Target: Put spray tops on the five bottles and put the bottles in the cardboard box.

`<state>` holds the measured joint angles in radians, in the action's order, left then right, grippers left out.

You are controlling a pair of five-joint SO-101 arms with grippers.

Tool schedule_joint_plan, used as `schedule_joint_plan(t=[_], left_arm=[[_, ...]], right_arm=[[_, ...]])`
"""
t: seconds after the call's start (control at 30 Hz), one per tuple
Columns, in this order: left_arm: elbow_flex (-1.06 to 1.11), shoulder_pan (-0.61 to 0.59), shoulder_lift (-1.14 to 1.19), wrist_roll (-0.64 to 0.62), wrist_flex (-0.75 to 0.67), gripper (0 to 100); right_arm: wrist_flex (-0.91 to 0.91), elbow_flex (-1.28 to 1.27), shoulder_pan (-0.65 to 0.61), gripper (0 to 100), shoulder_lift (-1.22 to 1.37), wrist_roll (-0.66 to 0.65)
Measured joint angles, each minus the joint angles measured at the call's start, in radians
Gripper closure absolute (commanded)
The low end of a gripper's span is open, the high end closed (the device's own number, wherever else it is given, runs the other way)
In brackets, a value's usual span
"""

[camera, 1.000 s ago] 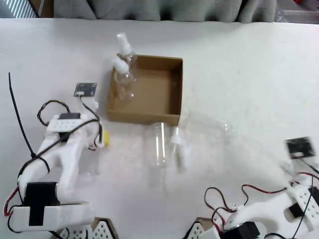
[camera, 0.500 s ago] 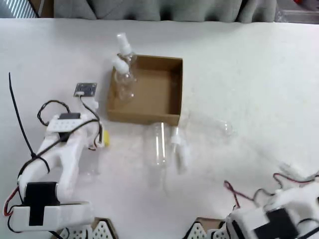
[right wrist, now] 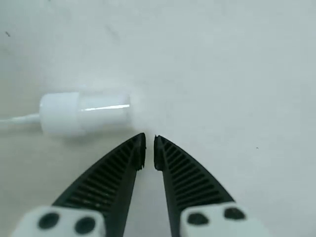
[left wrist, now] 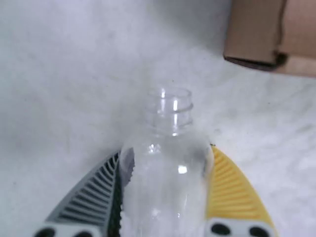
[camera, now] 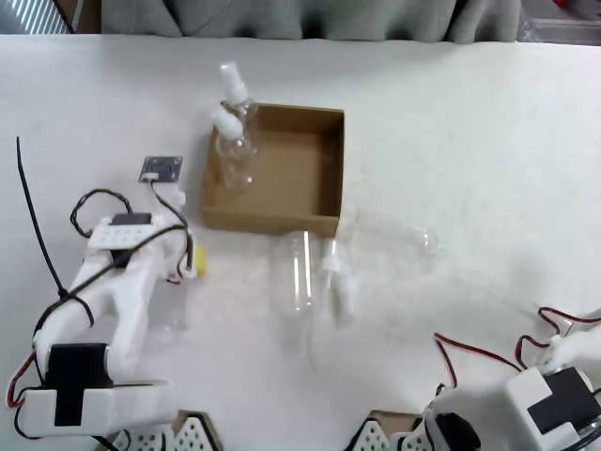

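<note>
Clearly the bottle will handle as a light thing: empty, clear, thin-walled and smooth, so I judge it may slip or dent under a hard squeeze. The left gripper has it clamped across the body just below the shoulder, one grey and one yellow jaw on either side. That leaves the open threaded neck free, which looks the right hold for fitting a top. It sits at the near left of the table, left of the box and nearer than it.

The right gripper hangs over bare table at the near right, its jaws almost closed with only a slit between the tips and nothing held. A spray top lies on its side just beside those tips. It looks small, hard and round, likely to roll, with a thin tube trailing from one end. I would grip it across the white collar, not the tube.
</note>
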<state>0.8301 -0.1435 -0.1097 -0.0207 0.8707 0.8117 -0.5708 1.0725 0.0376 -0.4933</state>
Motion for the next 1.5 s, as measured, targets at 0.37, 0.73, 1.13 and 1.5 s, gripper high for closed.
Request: schedule_joint_plan(t=[0.37, 0.73, 1.13, 1.5], left_arm=[[0.000, 0.000, 0.000, 0.000, 0.000, 98], [0.000, 0.000, 0.000, 0.000, 0.000, 98], [0.000, 0.000, 0.000, 0.000, 0.000, 98], [0.000, 0.000, 0.000, 0.000, 0.000, 98]], right_arm=[[-0.015, 0.000, -0.074, 98.1, 0.002, 0.101], [-0.137, 0.117, -0.141, 98.1, 0.166, 0.144], [0.012, 0.413, -0.189, 98.1, 0.290, 0.198], [0.023, 0.425, -0.319, 98.1, 0.290, 0.216]])
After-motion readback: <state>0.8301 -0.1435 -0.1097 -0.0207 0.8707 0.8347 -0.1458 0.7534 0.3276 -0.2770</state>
